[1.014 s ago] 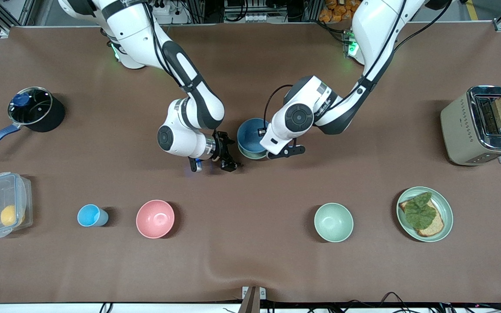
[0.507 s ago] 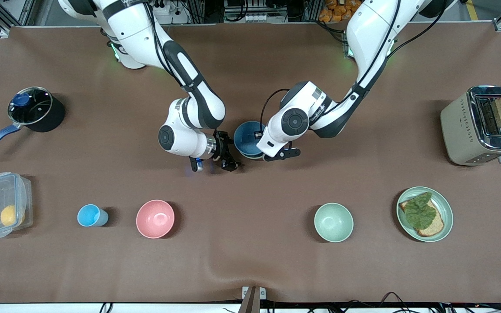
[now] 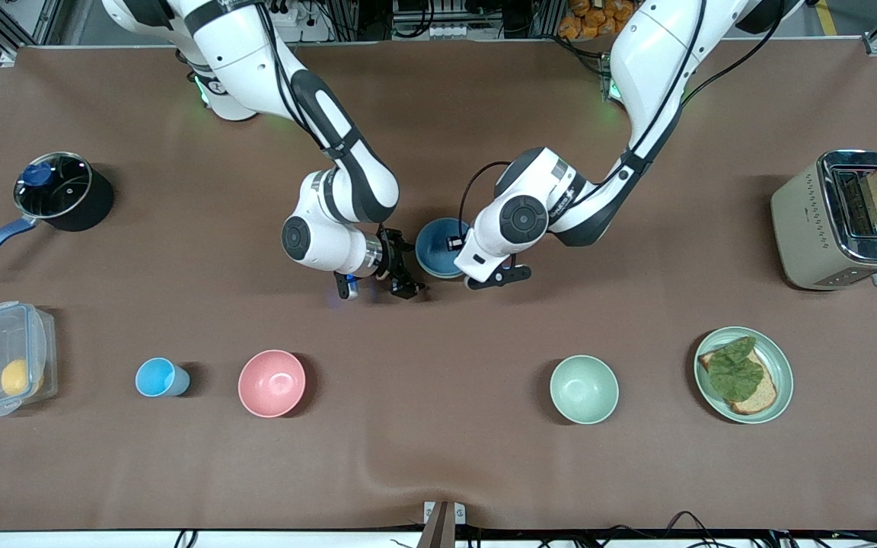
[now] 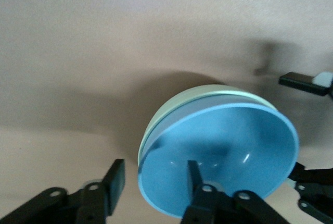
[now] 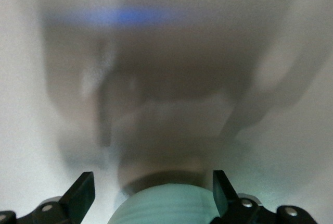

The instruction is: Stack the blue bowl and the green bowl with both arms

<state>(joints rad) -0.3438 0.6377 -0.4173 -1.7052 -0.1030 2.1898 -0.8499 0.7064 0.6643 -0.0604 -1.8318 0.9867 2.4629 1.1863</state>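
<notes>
Front view, mid-table: the blue bowl (image 3: 438,247) sits nested in the green bowl (image 4: 179,108), both mouths upward, between the two arms and well away from every table edge. Round, the pair has no long axis; from the left wrist the blue bowl looks slightly tilted in the green one, whose pale rim shows along one side only.

The left gripper (image 3: 493,275) hangs at the stack's side toward the left arm's end of the table, fingers (image 4: 115,178) spread apart, one inside the blue bowl and one outside its wall, not pressed against it. The right gripper (image 3: 400,275) is low at the stack's side toward the right arm's end, fingers (image 5: 83,188) apart, with the green bowl's curved wall just between them and no contact visible.

Along the edge nearest the front camera stand a clear box (image 3: 3,358), a light-blue cup (image 3: 158,377), a pink bowl (image 3: 272,383), a paler green bowl (image 3: 584,389) and a plate (image 3: 779,358) of toast. A toaster (image 3: 811,224) stands at the left arm's end, a pot (image 3: 65,190) at the right arm's end.
</notes>
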